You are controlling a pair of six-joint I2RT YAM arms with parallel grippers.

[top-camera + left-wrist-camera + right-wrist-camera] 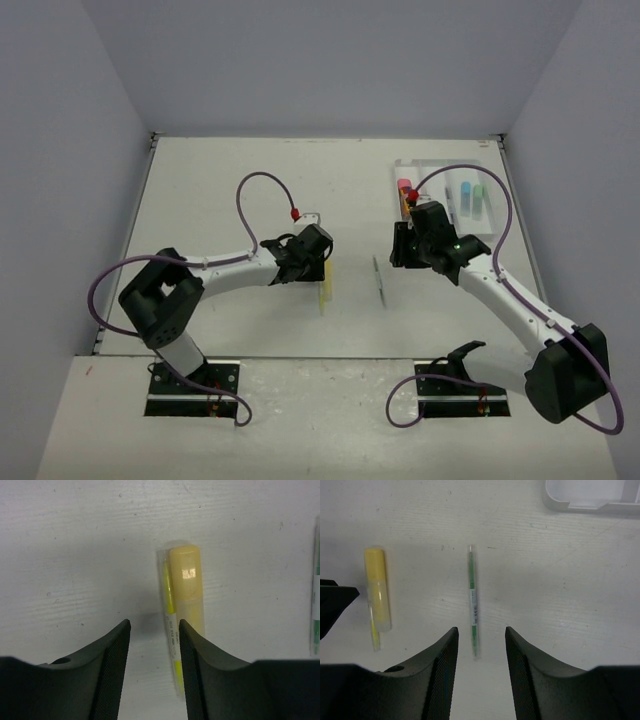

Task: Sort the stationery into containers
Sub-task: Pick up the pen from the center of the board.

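Observation:
A stubby yellow marker (186,587) and a thin yellow pen (170,611) lie side by side on the table. My left gripper (154,622) hangs open just over them, the thin pen's lower part in the gap close to the right finger. A thin green pen (473,600) lies ahead of my right gripper (481,629), which is open and empty, the pen's near tip between the fingertips. In the top view both grippers, left (318,262) and right (400,252), sit mid-table. The white tray (440,168) at the back right holds a pink-capped tube (404,188), a blue bar (465,195) and a mint-green bar (479,195).
A small red-tipped part (296,213) on the left arm's purple cable sits behind the left gripper. The tray's corner (560,502) shows at the upper right of the right wrist view. White walls close the table on three sides.

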